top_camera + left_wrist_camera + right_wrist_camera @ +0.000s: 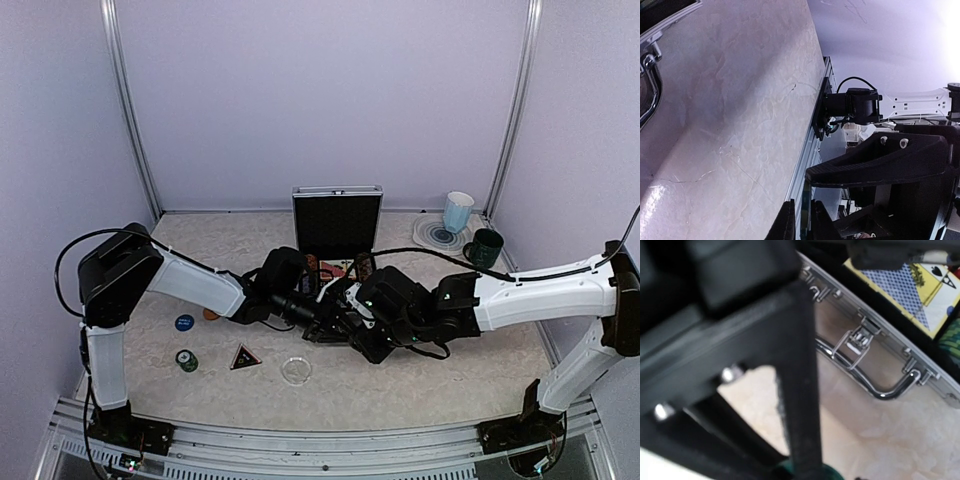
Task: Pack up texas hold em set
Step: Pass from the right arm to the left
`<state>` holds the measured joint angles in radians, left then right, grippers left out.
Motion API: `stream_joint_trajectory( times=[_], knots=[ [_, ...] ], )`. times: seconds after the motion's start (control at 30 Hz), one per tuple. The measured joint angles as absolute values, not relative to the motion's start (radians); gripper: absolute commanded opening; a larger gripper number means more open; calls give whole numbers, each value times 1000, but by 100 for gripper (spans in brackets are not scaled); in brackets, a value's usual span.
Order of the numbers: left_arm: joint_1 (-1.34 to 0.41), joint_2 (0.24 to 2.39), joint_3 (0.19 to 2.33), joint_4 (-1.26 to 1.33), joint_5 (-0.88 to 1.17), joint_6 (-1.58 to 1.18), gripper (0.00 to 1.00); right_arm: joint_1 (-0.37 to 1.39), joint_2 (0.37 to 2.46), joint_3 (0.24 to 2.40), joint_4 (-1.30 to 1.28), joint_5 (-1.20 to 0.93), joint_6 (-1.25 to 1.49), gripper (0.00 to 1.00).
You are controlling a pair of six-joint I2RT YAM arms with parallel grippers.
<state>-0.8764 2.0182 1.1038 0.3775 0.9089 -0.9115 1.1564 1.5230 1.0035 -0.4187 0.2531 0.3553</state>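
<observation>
Top external view, left to right: 5 loose pieces lie on the table (450,370): a blue disc (184,322), a green chip stack (187,360), an orange disc (210,314), a black triangle (245,357) and a clear disc (296,371). Past them, the left gripper (308,308) and right gripper (348,322) crowd together just in front of the open aluminium briefcase (337,222), whose lid stands upright. You cannot tell whether either tool is spread or pinching anything.

Expect the flat pieces to be light, hard and slick, so pinch each across its rim. Squeeze the stack low on its sides, or it may scatter. The clear disc will be hard to see. The case looks stiff, so close it by pushing the lid's top edge.
</observation>
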Motion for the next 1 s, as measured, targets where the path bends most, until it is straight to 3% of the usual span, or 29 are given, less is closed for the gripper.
stream_joint_trajectory(
  times=[0.07,0.23,0.47,0.63,1.0],
  knots=[
    [-876,2019,1105,387,913,-913,0,1156,1526,1003,-419,258,355,44],
    [-876,2026,1105,410,917,-929,0,1157,1536,1006,-419,273,355,48],
    [-871,2027,1104,484,944,-945,0,1157,1536,1010,-419,291,361,98],
    [-849,2016,1178,294,892,-747,0,1158,1407,970,-404,281,353,99],
    [-842,2017,1633,-216,564,-123,0,995,1092,854,-332,278,443,99]
  ],
)
